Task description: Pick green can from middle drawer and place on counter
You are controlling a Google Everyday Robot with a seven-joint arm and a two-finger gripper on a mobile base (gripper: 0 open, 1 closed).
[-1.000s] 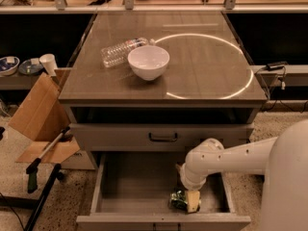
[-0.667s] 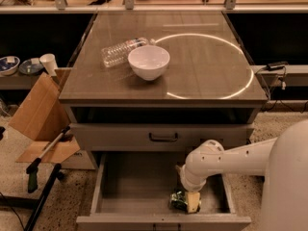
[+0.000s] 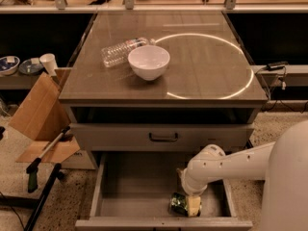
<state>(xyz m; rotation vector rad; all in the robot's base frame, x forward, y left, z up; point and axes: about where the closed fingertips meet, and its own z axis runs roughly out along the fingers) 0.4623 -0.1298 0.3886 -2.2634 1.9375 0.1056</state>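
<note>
Seen low in drawer (image 3: pixel 126 196) with claw (image 3: pixel 190 206) right against can (image 3: pixel 177 203), grasp impossible to tell: squeeze firmly, then lift straight toward worktop (image 3: pixel 204 76) well above.

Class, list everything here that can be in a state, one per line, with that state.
middle drawer: pulled open.
upper drawer: shut.
green can: inside the middle drawer, front right.
gripper: down inside the middle drawer, at the green can.
plastic bottle: lying on its side on the counter.
white bowl: upright on the counter.
</note>
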